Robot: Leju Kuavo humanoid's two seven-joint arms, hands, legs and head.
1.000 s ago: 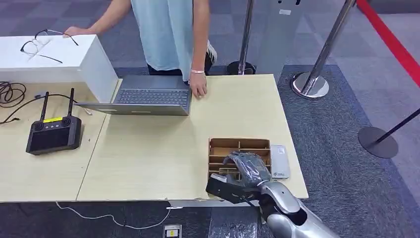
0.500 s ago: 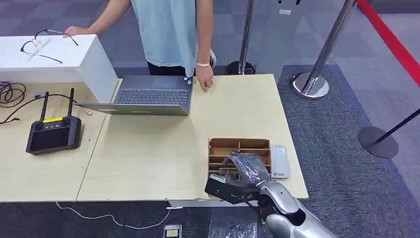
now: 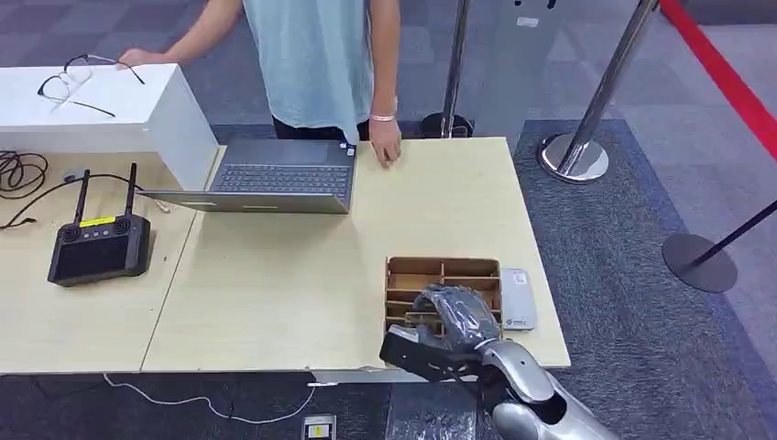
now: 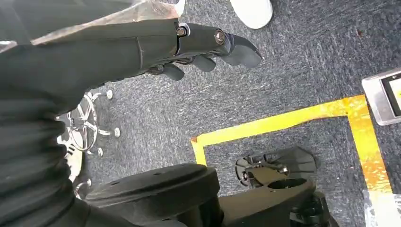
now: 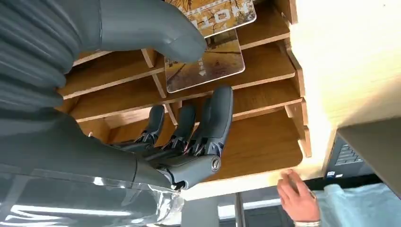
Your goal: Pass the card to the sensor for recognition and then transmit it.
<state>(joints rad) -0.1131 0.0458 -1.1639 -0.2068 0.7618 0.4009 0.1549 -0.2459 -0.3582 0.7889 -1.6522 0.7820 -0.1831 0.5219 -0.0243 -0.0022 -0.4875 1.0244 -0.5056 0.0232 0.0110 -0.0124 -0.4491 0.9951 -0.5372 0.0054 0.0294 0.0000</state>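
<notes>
We see our silver right arm (image 3: 541,408) ending in a dark grey hand (image 5: 189,142) with a ribbed cover, clear plastic wrap and small screws.

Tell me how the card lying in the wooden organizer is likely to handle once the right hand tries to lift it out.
The card looks thin, flat and rigid, so it will probably stay stiff and weigh little. Its printed face looks glossy, so it may slip between the fingers of the right hand. It lies flat against a divider in the wooden organizer, so catching an edge may prove awkward.
</notes>
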